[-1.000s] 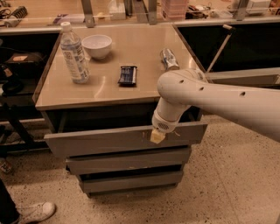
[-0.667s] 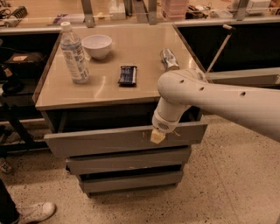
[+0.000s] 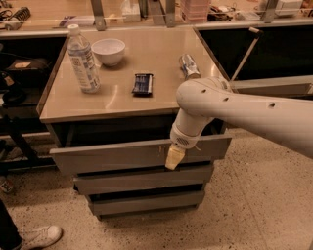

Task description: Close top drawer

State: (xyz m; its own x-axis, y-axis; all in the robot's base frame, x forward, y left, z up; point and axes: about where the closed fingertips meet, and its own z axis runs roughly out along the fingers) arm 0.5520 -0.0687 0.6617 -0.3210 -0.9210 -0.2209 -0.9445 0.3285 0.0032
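Observation:
The top drawer (image 3: 117, 155) is a wide grey drawer with a long flat front panel. It sticks out a little from under the tan cabinet top (image 3: 146, 58), further than the two narrower grey drawer fronts (image 3: 142, 179) below it. My gripper (image 3: 174, 157) hangs from the white arm (image 3: 244, 112) that comes in from the right. Its cream tip rests against the top drawer's front panel, right of the middle.
On the cabinet top stand a water bottle (image 3: 82, 59), a white bowl (image 3: 108, 51), a dark snack bar (image 3: 142, 83) and a lying can (image 3: 189, 66). A person's white shoe (image 3: 36, 237) is at the lower left. A counter (image 3: 146, 14) runs behind. The floor is speckled.

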